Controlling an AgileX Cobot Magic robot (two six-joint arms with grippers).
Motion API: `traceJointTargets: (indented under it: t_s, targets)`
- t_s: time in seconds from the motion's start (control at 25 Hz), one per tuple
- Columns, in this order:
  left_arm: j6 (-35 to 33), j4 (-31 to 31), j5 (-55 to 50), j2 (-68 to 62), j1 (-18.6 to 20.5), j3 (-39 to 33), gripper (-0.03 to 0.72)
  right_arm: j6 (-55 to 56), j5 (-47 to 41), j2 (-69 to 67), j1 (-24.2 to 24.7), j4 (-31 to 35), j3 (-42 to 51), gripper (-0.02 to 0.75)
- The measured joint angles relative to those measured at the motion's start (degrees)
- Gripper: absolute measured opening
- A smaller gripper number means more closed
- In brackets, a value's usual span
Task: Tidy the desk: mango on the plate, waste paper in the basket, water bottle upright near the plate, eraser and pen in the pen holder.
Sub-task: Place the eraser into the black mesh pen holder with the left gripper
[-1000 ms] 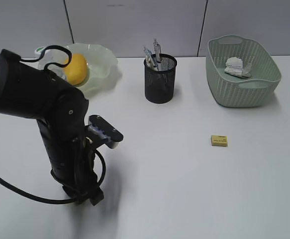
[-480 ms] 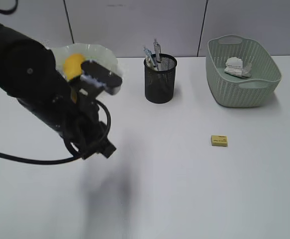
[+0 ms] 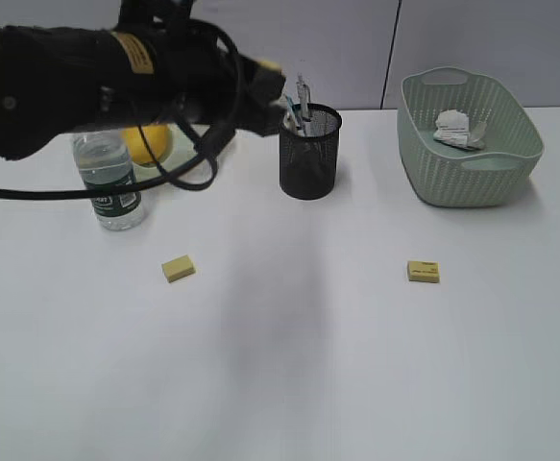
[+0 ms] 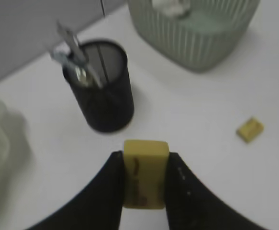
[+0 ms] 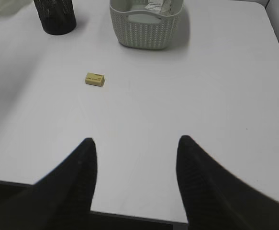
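Left gripper (image 4: 144,179) clamped a yellow eraser (image 4: 145,171) just short of the pen holder (image 4: 101,88); right gripper (image 5: 135,163) hung spread above the desk (image 5: 187,96).

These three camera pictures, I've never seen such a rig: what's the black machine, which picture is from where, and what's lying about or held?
It is a two-armed robot. The exterior view looks down at the desk from in front; each wrist view looks along one gripper. The left gripper pinches a yellow eraser near the pen holder, which holds pens. The right gripper hangs open and empty. Two more erasers lie on the desk. The water bottle stands upright beside the mango. Waste paper lies in the basket.
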State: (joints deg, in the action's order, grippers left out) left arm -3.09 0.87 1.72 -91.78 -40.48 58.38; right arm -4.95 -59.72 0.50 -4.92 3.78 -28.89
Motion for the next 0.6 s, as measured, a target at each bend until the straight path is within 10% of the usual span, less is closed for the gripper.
traceJointTargets:
  t_s: [0.6]
  targets:
    - [0.0, -2.7, 30.8, -17.7, 0.7, 14.2, 0.202, 0.0, 0.1, 0.0, 0.0, 0.0, 0.0, 0.427]
